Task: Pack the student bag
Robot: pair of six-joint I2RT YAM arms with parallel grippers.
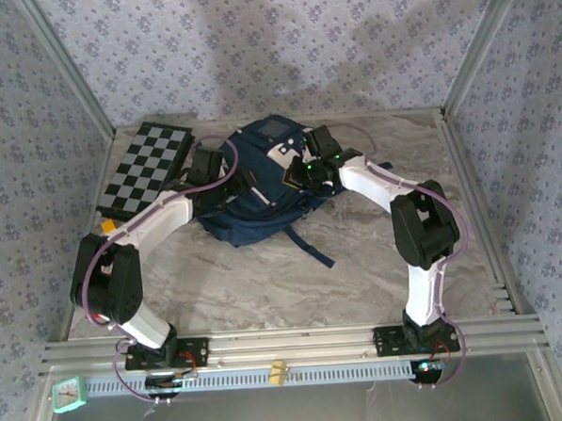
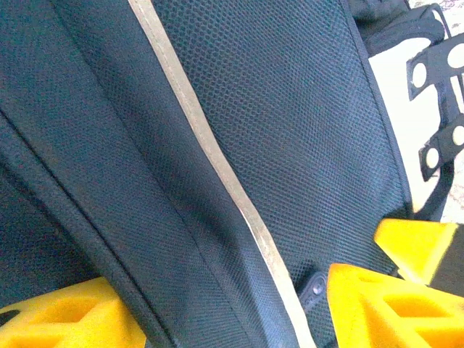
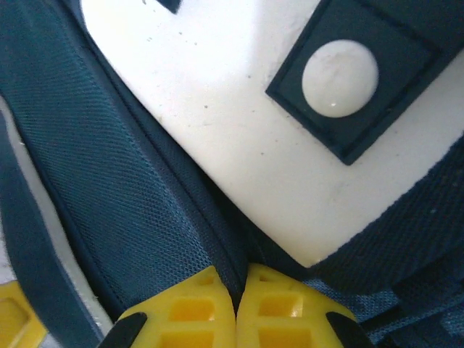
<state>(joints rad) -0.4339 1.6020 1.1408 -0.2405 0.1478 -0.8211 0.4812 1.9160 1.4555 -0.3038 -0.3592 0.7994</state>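
The student bag (image 1: 261, 188) lies toward the table's (image 1: 266, 287) far side, beside a checkerboard (image 1: 147, 170). My right gripper (image 3: 235, 304) pinches its seam by the white patch (image 3: 217, 109). My left gripper (image 2: 225, 312) straddles the fabric, spread. I judge this the opening step; next needs a steady pull.

Floral wallpaper walls (image 1: 300, 40), marble tabletop (image 1: 266, 277)

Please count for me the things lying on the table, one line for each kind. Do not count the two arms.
Navy backpack: 1
Black-and-white checkered board: 1
Small yellow object at the board's near corner, too small to identify: 1
Total: 3
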